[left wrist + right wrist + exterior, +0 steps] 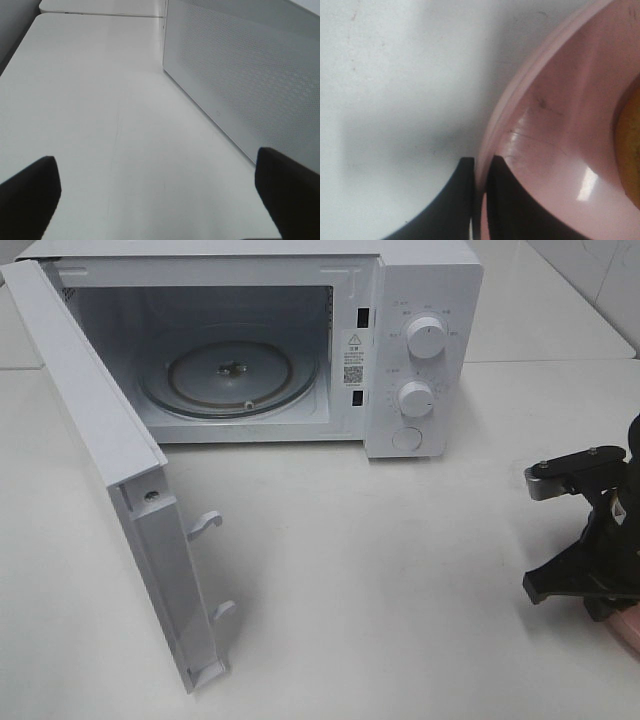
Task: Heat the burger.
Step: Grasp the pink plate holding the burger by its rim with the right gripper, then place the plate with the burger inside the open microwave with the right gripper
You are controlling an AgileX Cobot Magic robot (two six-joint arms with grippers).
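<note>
Right gripper (481, 161) is clamped on the pink plate (555, 100) rim, nearer than the microwave (425, 300), to its right. The burger (631, 150), mostly cropped, lies on that plate. Left gripper (157, 175) is spread wide, empty, beside the microwave, whose door (95, 450) is open.

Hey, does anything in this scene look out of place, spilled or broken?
Nothing stands out. The microwave has its door wide open, the glass turntable lies flat inside, and the table shows no spill. The right gripper pinches the rim of the pink plate cleanly; only a sliver of the burger shows.
</note>
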